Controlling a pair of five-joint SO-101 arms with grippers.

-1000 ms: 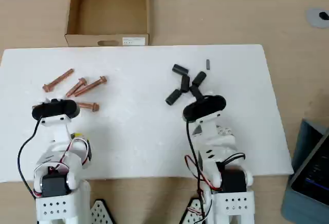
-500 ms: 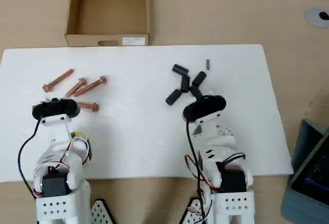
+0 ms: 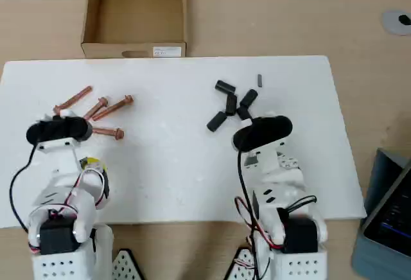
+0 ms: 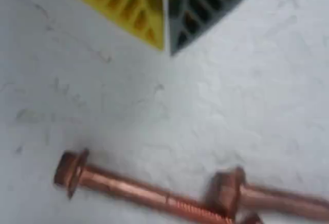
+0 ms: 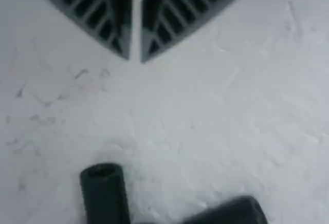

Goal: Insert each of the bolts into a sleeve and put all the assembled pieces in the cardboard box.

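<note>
- Our left hand [image 4: 165, 47] is closed tip to tip and holds nothing. It hangs over the bolts [image 3: 96, 110], which lie scattered on the white sheet [image 3: 180, 158] just on the arms' side of the cardboard box [image 3: 90, 17]. If we go down closed like this, we judge the tips would shove a bolt and not straddle it.
- In the left wrist view one bolt's head lies against another's shank. A grip there could pinch two, or flick the neighbour away.
- Our right hand [image 5: 134, 54] shows only a thin slit between its jaws and carries nothing. It sits beside the sleeves [image 3: 230, 106], a touching cluster on the same sheet, well apart from the box and off to its right-arm side.
- The sleeves are round and will likely roll. Nudging one could scatter the pile toward the sheet's edge and onto the worktop [image 3: 270, 29].
- A sleeve gripped off-centre may tilt, so the bolt would jam at its mouth.
- For an assembled piece, the way from the sleeves to the box is long. A loose bolt could slip out on it.
</note>
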